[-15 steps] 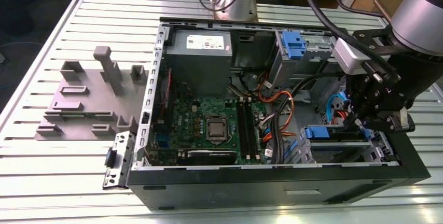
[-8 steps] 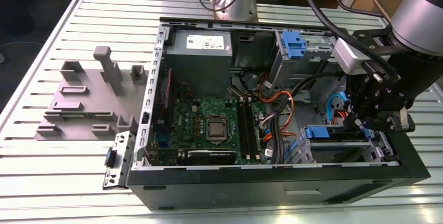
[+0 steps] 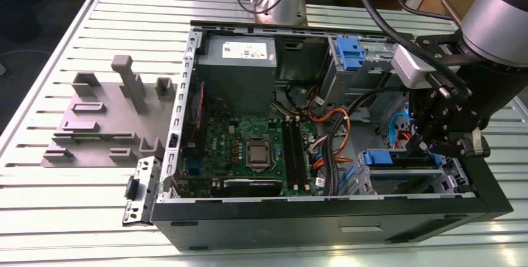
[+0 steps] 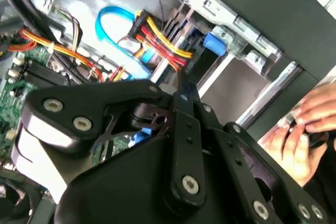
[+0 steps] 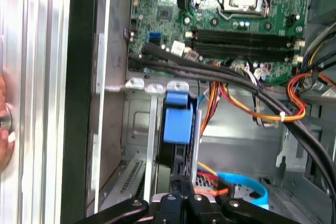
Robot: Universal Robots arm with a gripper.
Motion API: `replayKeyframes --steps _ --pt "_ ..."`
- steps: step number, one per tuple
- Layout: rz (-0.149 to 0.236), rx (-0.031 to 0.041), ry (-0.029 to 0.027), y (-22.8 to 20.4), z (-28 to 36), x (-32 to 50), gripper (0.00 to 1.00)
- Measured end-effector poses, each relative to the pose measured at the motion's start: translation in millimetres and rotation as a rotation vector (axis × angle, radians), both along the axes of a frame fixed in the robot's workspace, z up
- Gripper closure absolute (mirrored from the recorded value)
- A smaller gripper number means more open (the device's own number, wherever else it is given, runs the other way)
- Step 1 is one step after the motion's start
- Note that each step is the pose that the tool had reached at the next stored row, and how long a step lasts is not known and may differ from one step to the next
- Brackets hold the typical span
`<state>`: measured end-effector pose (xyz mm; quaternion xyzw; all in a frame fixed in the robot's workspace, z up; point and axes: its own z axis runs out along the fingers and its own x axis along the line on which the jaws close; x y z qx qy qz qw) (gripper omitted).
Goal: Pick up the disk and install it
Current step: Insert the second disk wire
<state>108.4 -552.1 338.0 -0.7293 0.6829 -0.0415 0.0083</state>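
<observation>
End effector (image 3: 446, 146): lowered inside the open computer case (image 3: 247, 217), at the drive bay on the exterior view's right | Grip: shut, cannot tell whether it holds anything | Disk (image 3: 402, 161): seated in that bay, blue rail (image 5: 177, 123) showing, directly below the end effector | Person's hand (image 4: 304, 129): beside the case on the slatted surface (image 3: 66, 217).

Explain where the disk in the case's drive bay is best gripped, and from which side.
Grip the disk across its flat faces at the exposed edge, coming from the case's open side: it sits edge-on between metal guides that likely block other approaches.
</observation>
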Motion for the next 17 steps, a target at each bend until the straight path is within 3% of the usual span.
replayKeyframes --steps 8,13,17 --pt "0.0 0.0001 0.0014 -0.1 0.3 -1.8 0.89" --pt "0.0 -0.0001 0.0226 0.0 1.0 -1.2 0.89" --pt "0.0 0.0001 0.0246 0.0 6.6 -1.2 0.89"
